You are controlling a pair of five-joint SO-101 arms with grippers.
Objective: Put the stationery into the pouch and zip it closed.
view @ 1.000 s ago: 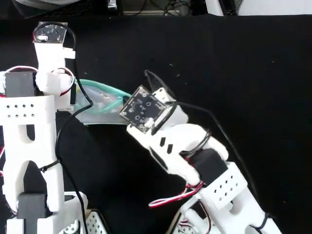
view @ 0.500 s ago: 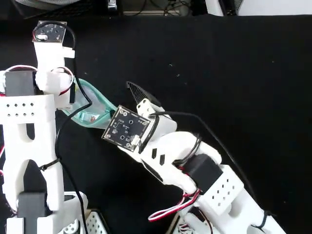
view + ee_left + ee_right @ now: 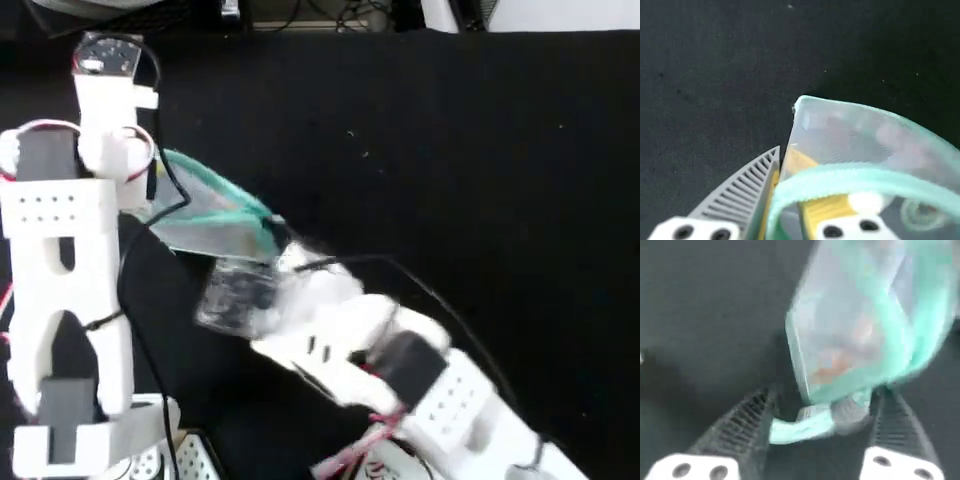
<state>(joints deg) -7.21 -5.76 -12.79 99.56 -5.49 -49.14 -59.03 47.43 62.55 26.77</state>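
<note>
At the pouch [image 3: 215,215] end, right gripper [image 3: 825,402] has pulled back; pouch stretched.

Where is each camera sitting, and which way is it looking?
High view: fixed above the table, looking down; left arm and right arm show.
Left wrist view: on the left arm's wrist, looking past the left gripper at the pouch.
Right wrist view: on the right arm's wrist, looking past the right gripper at the pouch's zip.
Shared: both wrist views see the same pouch.
</note>
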